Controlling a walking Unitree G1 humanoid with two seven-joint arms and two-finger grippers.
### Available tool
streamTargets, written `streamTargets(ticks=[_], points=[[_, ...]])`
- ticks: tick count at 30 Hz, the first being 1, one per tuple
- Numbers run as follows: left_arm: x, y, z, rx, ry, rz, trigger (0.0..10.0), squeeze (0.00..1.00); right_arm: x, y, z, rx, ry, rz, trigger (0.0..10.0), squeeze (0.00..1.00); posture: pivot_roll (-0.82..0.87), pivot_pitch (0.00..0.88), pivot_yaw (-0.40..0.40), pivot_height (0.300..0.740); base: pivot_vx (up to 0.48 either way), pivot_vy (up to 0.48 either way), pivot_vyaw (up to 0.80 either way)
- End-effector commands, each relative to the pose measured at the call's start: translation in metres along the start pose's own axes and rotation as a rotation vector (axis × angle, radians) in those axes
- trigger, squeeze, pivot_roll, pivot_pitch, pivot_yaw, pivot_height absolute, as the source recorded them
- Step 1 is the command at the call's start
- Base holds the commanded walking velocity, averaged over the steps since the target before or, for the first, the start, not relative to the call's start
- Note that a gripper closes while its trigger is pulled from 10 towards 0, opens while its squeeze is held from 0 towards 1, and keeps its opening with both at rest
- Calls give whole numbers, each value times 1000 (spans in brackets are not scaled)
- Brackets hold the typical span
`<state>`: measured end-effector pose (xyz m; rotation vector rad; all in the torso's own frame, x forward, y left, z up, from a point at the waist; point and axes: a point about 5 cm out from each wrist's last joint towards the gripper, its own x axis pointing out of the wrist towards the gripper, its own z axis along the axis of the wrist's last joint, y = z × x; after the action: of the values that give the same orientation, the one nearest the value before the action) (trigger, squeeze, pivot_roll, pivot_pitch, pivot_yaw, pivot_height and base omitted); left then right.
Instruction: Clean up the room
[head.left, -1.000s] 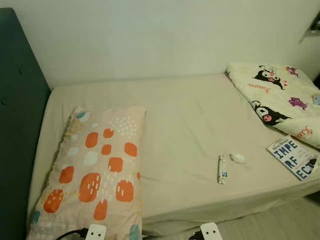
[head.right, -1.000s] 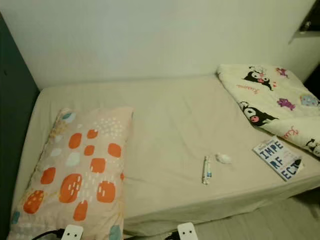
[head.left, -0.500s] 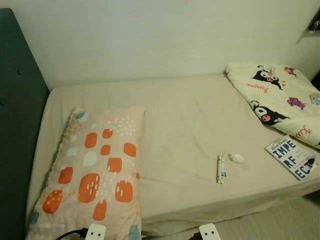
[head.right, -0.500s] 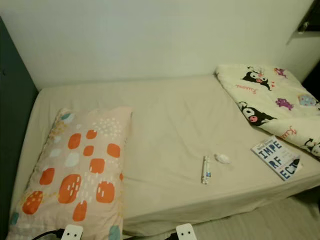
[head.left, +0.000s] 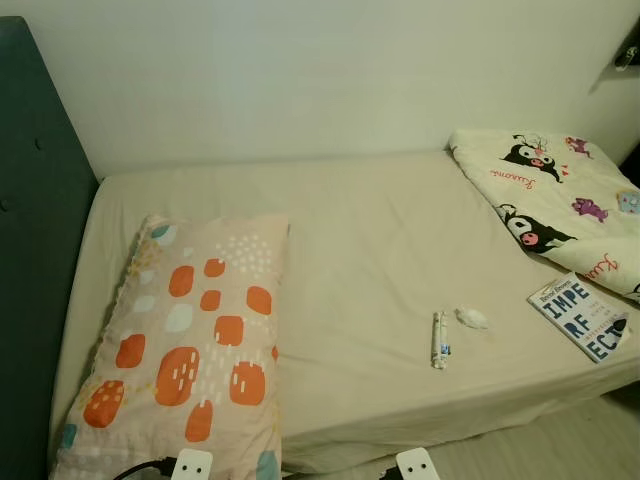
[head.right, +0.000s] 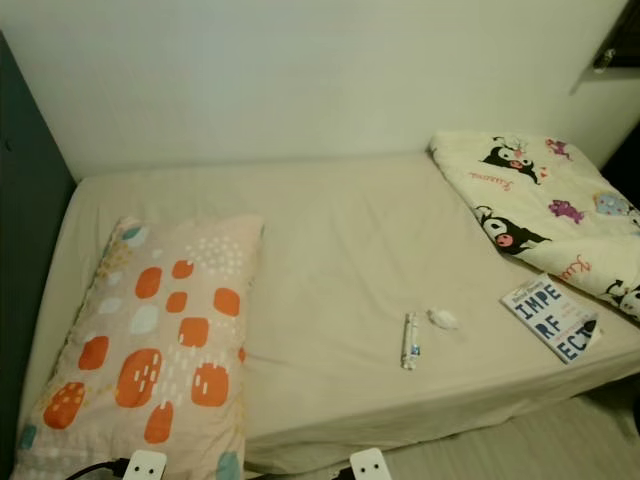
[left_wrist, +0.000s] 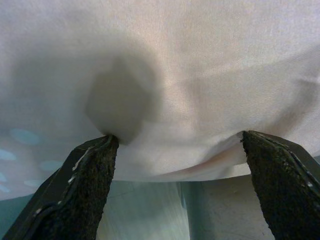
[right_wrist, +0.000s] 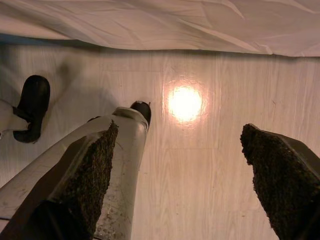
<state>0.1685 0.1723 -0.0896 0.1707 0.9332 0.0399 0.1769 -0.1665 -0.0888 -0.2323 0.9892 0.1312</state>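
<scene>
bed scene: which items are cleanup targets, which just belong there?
Targets: tube, crumpled tissue, book, all loose near the bed's front edge.
Belongs there: pillow, cartoon blanket, bed sheet, headboard.

Dim warm light, soft focus; lamp glare on floor (right_wrist: 185, 102).

Both eye views look down from the near side onto the same bed (head.left: 380, 240) (slightly offset); the wrist views sit low, left close against fabric, right facing the floor (right_wrist: 200, 175).
</scene>
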Motion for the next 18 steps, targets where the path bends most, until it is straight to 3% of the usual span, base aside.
streamTargets(ticks=[1, 18], points=[[-2, -3, -12, 1, 40, -9, 10000, 0, -1, 1, -10, -4, 34, 7, 10000, 0, 12, 0, -11, 740, 0, 0, 0], [-2, -6, -10, 0, 35, -11, 10000, 0, -2, -5, -12, -22, 42, 2, 10000, 0, 0, 0, -38, 740, 0, 0, 0]])
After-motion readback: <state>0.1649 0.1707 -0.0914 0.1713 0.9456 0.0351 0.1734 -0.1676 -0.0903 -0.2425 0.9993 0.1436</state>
